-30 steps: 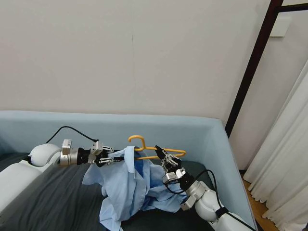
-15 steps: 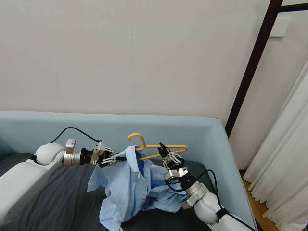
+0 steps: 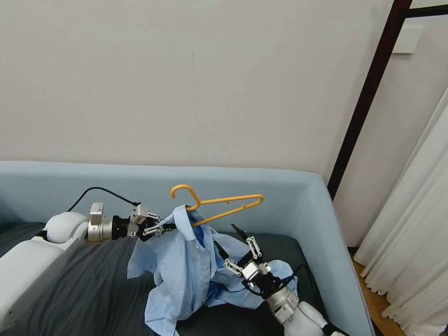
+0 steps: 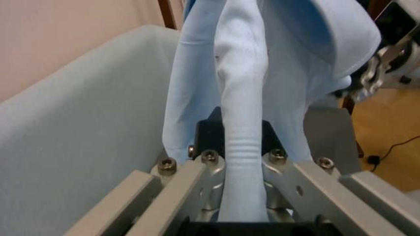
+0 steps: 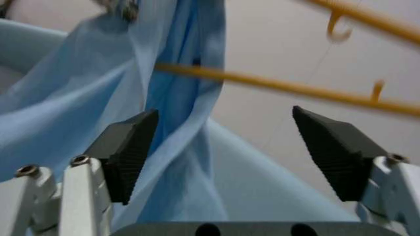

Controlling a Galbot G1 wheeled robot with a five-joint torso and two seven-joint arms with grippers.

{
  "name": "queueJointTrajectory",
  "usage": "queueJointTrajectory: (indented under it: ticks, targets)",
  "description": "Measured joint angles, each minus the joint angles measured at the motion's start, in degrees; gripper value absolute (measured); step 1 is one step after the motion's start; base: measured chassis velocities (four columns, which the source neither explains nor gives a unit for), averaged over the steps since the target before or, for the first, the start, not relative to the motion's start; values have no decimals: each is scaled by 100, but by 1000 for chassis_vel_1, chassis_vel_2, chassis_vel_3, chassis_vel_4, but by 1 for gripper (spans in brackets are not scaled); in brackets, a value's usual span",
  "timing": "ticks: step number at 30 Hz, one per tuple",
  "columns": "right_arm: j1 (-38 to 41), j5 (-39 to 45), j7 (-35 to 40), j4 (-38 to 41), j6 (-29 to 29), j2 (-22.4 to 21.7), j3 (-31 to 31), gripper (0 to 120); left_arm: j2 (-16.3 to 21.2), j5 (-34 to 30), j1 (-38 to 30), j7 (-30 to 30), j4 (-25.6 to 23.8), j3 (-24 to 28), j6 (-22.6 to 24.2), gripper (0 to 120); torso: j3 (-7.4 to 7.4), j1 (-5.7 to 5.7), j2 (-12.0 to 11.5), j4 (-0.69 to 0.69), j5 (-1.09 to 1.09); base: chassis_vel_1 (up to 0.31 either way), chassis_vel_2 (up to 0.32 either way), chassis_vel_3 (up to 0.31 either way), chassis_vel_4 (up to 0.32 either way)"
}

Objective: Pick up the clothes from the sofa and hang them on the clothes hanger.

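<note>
Shirt (image 3: 183, 269) hangs on left half of hanger (image 3: 224, 204), lower folds on sofa (image 3: 308, 203) seat near right end. Left pincer (image 3: 155, 227) at shirt's left edge; right pincer (image 3: 240, 254) below hanger, right of shirt.

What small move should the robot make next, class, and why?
Probably close the open right end effector on the light-blue shirt's loose side, to draw it over the orange hanger's bare end; the left end effector pinches the collar.

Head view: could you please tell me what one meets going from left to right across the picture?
left gripper → light blue shirt → right gripper → dark post → white curtain
</note>
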Motion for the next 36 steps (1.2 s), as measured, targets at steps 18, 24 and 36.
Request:
queueJointTrajectory:
  ticks: [18, 24, 36]
  targets:
    - [120, 3292, -159, -124, -1157, 334, -851, 100, -1, 69, -149, -26, 245, 65, -37, 3, 0, 0, 0, 1, 0, 0, 0, 0, 0]
    - [230, 3467, 670, -134, -1535, 492, -1019, 100, 30, 67, -22, -7, 166, -24, -62, 3, 0, 0, 0, 0, -1, 0, 0, 0, 0]
    - [315, 3778, 702, -88, -1650, 621, -1183, 67, 68, 51, 70, -5, 138, -111, -140, 3, 0, 0, 0, 0, 0, 0, 0, 0, 0]
